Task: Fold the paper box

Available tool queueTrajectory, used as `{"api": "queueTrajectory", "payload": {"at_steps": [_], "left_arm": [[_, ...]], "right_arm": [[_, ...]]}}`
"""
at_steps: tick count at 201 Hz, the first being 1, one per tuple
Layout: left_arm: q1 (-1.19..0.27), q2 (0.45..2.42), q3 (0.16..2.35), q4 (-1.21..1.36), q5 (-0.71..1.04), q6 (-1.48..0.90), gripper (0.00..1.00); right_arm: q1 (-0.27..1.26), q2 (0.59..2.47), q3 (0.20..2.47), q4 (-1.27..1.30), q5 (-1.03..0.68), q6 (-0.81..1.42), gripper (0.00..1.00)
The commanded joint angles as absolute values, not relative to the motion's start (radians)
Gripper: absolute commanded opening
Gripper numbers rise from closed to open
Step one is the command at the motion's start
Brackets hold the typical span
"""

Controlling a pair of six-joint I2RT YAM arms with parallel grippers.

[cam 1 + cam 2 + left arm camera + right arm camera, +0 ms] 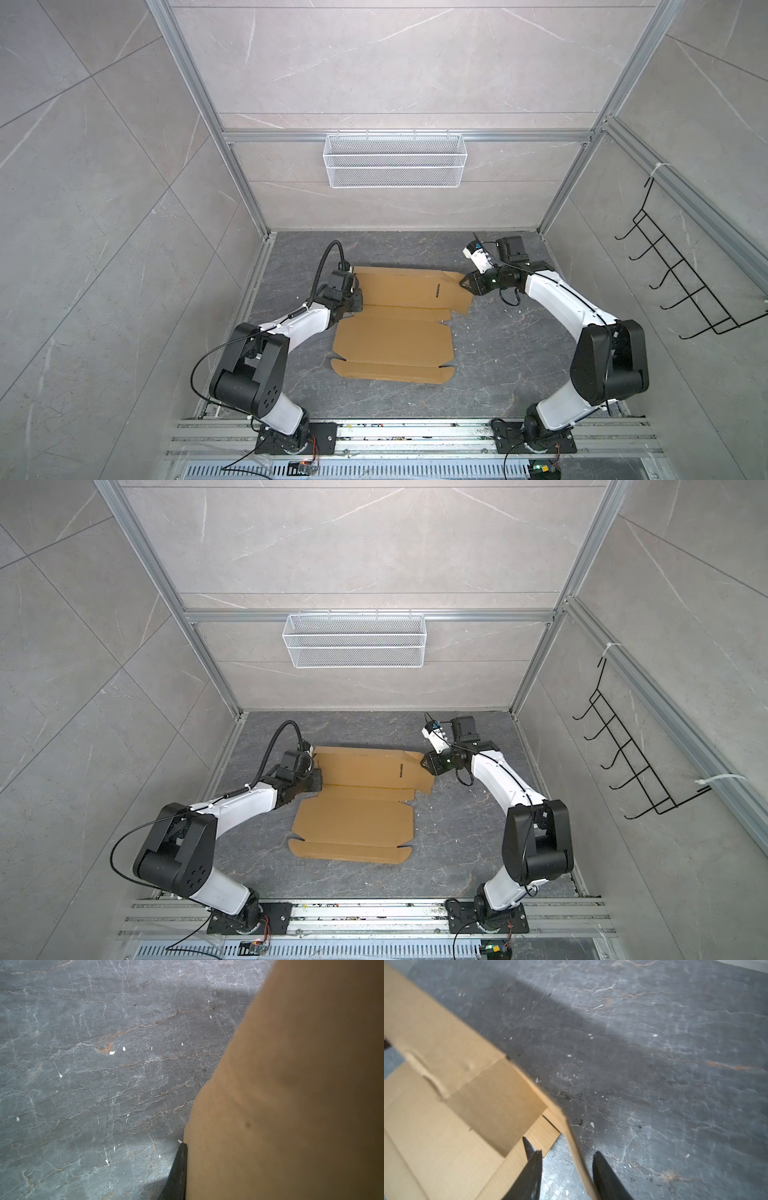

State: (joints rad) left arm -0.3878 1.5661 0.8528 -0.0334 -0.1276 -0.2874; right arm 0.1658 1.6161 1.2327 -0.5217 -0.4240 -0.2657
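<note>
The paper box (395, 336) (357, 816) is a brown cardboard sheet, mostly flat on the dark stone floor, its far panel (399, 286) tilted up. My left gripper (356, 305) (318, 781) is shut on that panel's left edge. In the left wrist view one black finger (179, 1167) presses against the cardboard (291, 1105), which hides the other finger. My right gripper (462, 282) (424, 762) (568, 1153) is open at the panel's right end. Its fingers straddle the raised edge of the end flap (577, 1157), which lies close to one finger.
A white mesh basket (395, 160) hangs on the back wall. A black wire rack (681, 286) is on the right wall. Aluminium rails (415, 432) carry both arm bases at the front. Small white specks (591, 1125) dot the floor.
</note>
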Motion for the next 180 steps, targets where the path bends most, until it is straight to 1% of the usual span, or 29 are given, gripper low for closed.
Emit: {"api": "queueTrajectory", "payload": {"at_steps": [1, 24, 41, 69, 137, 180], "left_arm": [[-0.388, 1.581, 0.871, -0.097, -0.154, -0.254, 0.0], [-0.388, 1.563, 0.854, -0.074, -0.165, -0.277, 0.0], [-0.388, 1.55, 0.836, -0.051, -0.174, -0.3, 0.0], [-0.39, 1.532, 0.801, -0.007, -0.18, -0.34, 0.0], [-0.423, 1.469, 0.73, 0.077, -0.263, -0.372, 0.0], [-0.425, 1.449, 0.703, 0.12, -0.283, -0.387, 0.0]], "right_arm": [[0.186, 1.611, 1.245, -0.558, -0.445, -0.296, 0.28], [0.193, 1.571, 1.22, -0.548, -0.422, -0.275, 0.14], [0.203, 1.541, 1.204, -0.547, -0.431, -0.251, 0.1], [0.234, 1.509, 1.184, -0.546, -0.436, -0.203, 0.09], [0.287, 1.461, 1.178, -0.551, -0.454, -0.113, 0.07], [0.343, 1.445, 1.163, -0.539, -0.37, -0.12, 0.06]]}}
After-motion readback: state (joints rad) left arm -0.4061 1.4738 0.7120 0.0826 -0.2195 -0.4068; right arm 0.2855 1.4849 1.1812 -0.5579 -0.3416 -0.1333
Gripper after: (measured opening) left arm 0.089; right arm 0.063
